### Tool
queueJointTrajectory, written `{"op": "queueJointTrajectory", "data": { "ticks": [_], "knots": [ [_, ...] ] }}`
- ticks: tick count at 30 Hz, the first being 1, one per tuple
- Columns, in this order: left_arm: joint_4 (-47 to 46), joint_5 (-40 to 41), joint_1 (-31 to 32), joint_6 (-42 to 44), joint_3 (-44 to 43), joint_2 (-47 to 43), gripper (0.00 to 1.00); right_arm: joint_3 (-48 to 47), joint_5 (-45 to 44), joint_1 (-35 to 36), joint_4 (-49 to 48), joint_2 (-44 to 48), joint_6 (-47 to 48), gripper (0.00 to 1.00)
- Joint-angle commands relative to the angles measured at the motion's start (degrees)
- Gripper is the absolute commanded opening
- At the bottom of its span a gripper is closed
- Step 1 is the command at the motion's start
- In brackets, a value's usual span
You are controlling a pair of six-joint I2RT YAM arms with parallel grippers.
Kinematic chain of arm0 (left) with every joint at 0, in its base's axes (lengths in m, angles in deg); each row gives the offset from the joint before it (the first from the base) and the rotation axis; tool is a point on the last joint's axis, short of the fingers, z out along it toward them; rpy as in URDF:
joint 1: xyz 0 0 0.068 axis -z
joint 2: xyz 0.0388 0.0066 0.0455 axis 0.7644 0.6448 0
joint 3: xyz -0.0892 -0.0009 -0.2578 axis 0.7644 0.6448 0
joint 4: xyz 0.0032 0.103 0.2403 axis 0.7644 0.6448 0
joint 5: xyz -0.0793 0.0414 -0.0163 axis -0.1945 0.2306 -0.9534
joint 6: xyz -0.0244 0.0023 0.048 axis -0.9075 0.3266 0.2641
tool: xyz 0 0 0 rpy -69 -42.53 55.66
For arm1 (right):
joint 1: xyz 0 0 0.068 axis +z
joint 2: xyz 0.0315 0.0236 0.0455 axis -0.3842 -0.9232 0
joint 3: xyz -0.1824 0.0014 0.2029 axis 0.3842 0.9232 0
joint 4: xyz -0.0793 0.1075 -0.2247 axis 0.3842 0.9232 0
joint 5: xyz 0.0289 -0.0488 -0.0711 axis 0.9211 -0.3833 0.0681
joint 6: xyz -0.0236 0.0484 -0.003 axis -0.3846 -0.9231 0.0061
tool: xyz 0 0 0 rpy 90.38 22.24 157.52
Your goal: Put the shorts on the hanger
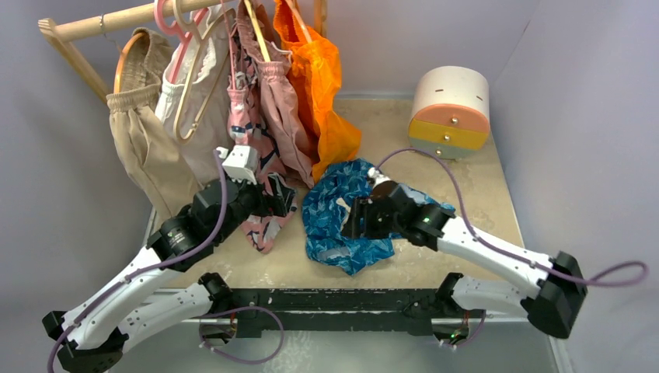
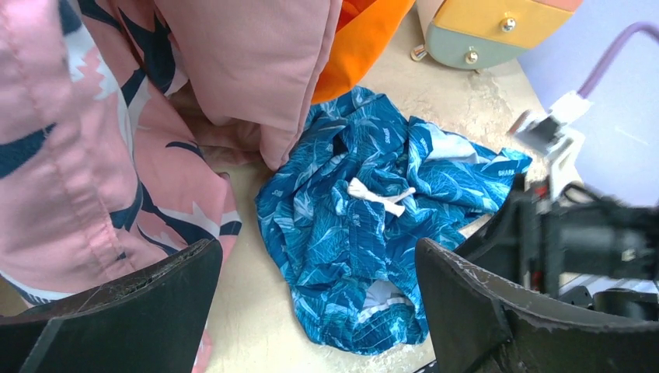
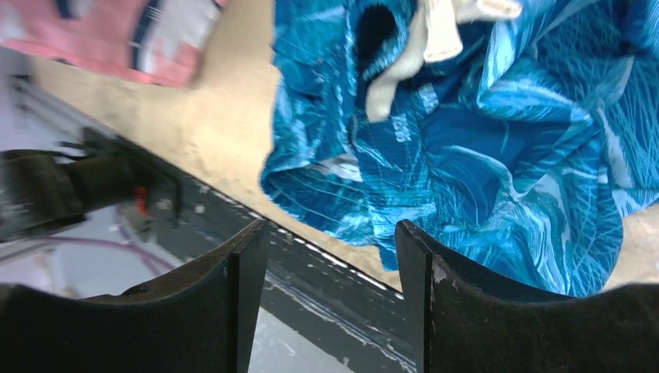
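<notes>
The blue leaf-print shorts point(image 1: 342, 221) lie crumpled on the table near its front edge, with the white drawstring point(image 2: 381, 194) on top. The pale beige wooden hanger point(image 1: 189, 81) hangs tilted on the rail at the back left, apart from the shorts. My left gripper point(image 1: 284, 203) is open and empty, just left of the shorts beside the pink hem; the shorts point(image 2: 365, 233) show between its fingers point(image 2: 319, 287). My right gripper point(image 1: 350, 219) is open and empty, low over the shorts' near edge point(image 3: 482, 155), with its fingertips point(image 3: 332, 249) well back from the table's front rail.
A wooden rail point(image 1: 116, 19) at the back left carries beige, white, pink patterned point(image 1: 260, 116) and orange point(image 1: 319, 78) garments. A round drawer box point(image 1: 451, 109) stands at the back right. A black rail point(image 1: 334, 299) runs along the front edge.
</notes>
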Motion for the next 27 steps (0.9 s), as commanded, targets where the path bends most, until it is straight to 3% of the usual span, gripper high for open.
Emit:
{"op": "queueJointTrajectory", "data": {
  "ticks": [1,10,19,27],
  "knots": [
    [0.27,1.71,-0.26,-0.23,-4.35,-0.61,0.93,-7.25,-17.05,8.91,8.28,-8.18,-4.32,0.62],
    [-0.45,4.44,-0.24,-2.79,-2.79,-3.27,0.91,-14.75,-27.67,17.96,18.24,-22.12,-9.07,0.57],
    [-0.05,5.01,-0.26,-4.09,-3.14,-3.98,0.91,-16.19,-33.38,18.66,26.18,-29.61,-13.72,0.51],
    [0.68,4.79,-0.27,-4.43,-3.33,-3.17,0.90,-14.24,-34.43,18.68,27.42,-32.18,-17.17,0.44]
  ]
}}
